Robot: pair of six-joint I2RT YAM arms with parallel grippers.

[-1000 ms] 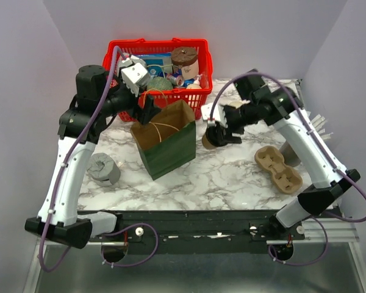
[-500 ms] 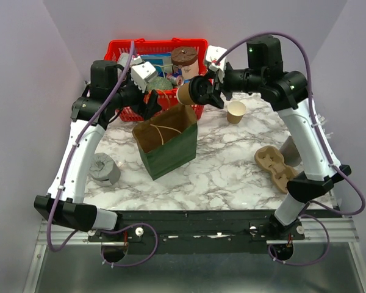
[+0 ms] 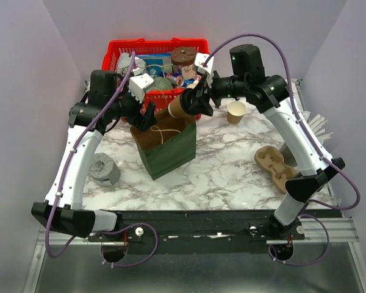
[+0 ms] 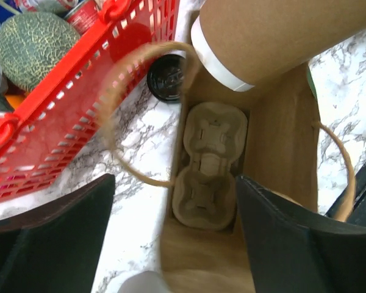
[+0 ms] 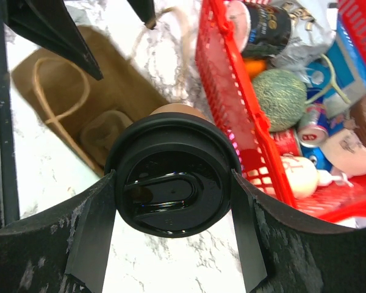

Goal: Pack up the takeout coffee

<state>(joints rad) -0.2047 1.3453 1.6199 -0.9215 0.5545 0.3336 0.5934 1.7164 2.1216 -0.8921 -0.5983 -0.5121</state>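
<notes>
Coffee cup (image 3: 175,108) tilted in R jaws' grip, base down-left over bag (image 3: 171,151); L jaws prob. open.

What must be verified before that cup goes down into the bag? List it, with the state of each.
1. Right gripper hold on the kraft cup: ok, clamped at its black lid.
2. Cup over the green bag mouth: ok.
3. Cup upright: not ok, steeply tilted.
4. Pulp carrier in the bag, wells empty: ok.
5. Twine handle clear of the cup: cannot tell, its loop arcs close by.
6. Left gripper steadying the bag: cannot tell; it is open at the rim.
</notes>
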